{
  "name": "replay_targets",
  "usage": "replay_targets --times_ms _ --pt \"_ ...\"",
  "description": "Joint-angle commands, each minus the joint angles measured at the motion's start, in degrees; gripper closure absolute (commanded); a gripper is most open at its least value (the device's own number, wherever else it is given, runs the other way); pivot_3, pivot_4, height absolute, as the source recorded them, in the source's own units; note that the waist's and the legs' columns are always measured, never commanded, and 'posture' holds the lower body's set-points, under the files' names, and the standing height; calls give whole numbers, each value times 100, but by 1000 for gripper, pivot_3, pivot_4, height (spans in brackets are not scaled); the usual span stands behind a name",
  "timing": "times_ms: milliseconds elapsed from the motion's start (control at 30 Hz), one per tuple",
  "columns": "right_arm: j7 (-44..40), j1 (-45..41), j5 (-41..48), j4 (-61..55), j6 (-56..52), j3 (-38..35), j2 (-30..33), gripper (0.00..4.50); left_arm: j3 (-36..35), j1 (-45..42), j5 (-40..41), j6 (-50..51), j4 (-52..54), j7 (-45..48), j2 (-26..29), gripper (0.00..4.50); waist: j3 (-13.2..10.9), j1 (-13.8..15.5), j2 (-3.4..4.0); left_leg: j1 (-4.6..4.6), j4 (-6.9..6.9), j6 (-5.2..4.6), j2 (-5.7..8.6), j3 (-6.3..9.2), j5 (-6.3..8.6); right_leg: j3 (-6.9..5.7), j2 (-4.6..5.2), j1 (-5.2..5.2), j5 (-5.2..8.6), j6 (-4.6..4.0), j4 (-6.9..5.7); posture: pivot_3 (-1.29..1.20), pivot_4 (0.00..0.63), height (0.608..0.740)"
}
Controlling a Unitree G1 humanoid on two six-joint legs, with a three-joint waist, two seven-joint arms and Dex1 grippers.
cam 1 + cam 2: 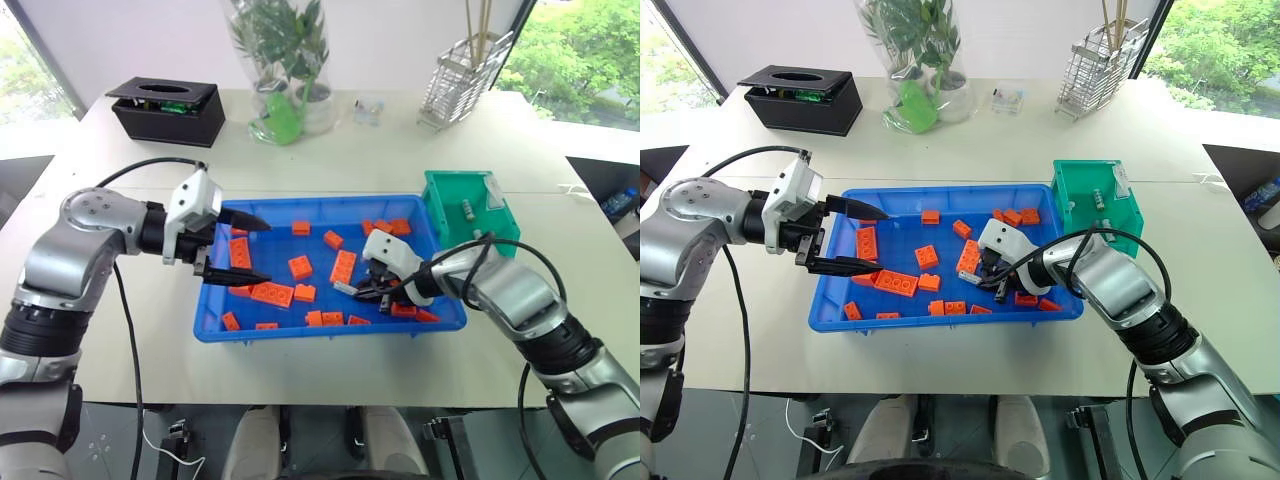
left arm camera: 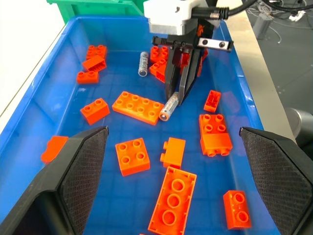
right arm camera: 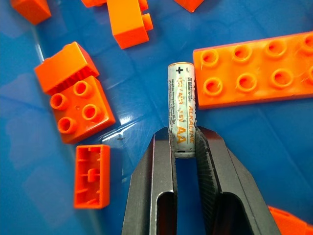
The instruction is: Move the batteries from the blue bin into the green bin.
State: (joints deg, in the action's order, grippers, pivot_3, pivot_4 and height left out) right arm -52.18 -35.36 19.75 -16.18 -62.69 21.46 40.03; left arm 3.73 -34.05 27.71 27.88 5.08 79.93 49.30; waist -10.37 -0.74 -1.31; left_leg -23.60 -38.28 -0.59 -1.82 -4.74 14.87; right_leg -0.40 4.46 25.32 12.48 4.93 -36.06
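Batteries [image 2: 143,63] in blue bin [image 2: 44,93], orange bricks [image 2: 138,107]

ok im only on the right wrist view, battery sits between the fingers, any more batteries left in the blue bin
observer: yes, besides the gripped battery, one loose battery lies in the blue bin, among the orange bricks at the end by the green bin
operator: anything in the green bin yet
observer: at least one binned battery lies inside it
operator: and wheres the left end effector
observer: the left end effector hovers open over the blue bin's other end, holding nothing
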Motion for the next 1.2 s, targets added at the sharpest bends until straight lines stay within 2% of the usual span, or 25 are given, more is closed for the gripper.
replay_targets --times_ms 33,200,333,467,533,567,600,733,833,1067,1200 --pt "-162 -664 579 -278 -519 -1063 249 4474 -42 -21 1 -126 52 39 -17 0 -6 1 3 0 0 0 0 0 0 0 1 1 0 0 0 0 150 736" --pt "-379 -1312 769 341 -586 -1823 1061 4474 -30 -34 -24 -186 -17 52 -72 0 -2 21 -3 -1 5 0 -1 2 0 -3 3 0 0 -1 2 0 150 736" --pt "-472 -1299 285 1255 150 -1823 1748 4474 15 -59 -70 -274 -115 55 -156 0 -3 6 -3 -1 7 -1 0 -7 1 -9 5 -1 5 -9 7 0 150 736" --pt "-534 -948 -85 1822 868 -1738 2033 4474 49 -94 -115 -326 -169 59 -243 0 -3 1 -4 -1 6 -1 1 -16 1 -5 6 1 4 -8 6 0 150 736" --pt "-384 -848 -248 2096 1120 -1817 2009 3413 53 -109 -121 -325 -174 59 -269 0 -3 -14 -4 -1 6 -1 0 -16 1 -5 3 1 4 -6 6 0 150 736" --pt "-304 -846 -322 2234 1195 -1841 1975 3109 50 -112 -121 -324 -173 59 -276 0 -4 -17 -3 0 7 -1 0 -16 1 -5 3 2 2 -4 5 0 150 736" --pt "-257 -840 -385 2325 1271 -1849 1955 2597 48 -110 -116 -324 -170 59 -277 0 -6 -21 0 0 7 -1 0 -18 1 -5 3 3 0 0 5 0 150 736" --pt "-532 -914 -378 2263 1771 -1822 1866 516 50 -107 -99 -318 -167 59 -271 0 -6 -27 1 0 7 -1 -1 -18 1 -2 2 6 -1 2 3 0 150 736" --pt "-1002 -1041 -375 2037 2296 -1630 1791 516 54 -96 -92 -306 -151 58 -270 0 -7 -27 2 0 7 -1 -1 -17 1 -2 1 6 -4 7 3 0 150 736" --pt "-2016 -1118 -902 1913 3088 -500 1512 516 96 -152 -95 -271 -117 5 -344 0 -7 0 1 0 5 -1 -1 -16 1 -2 0 3 -3 7 3 0 150 736" --pt "-2156 -1205 -1450 2355 3599 32 1219 516 58 -108 -69 -240 -31 -42 -321 0 -7 -2 1 -1 4 -1 0 -17 0 -2 1 3 -3 6 3 0 150 736"
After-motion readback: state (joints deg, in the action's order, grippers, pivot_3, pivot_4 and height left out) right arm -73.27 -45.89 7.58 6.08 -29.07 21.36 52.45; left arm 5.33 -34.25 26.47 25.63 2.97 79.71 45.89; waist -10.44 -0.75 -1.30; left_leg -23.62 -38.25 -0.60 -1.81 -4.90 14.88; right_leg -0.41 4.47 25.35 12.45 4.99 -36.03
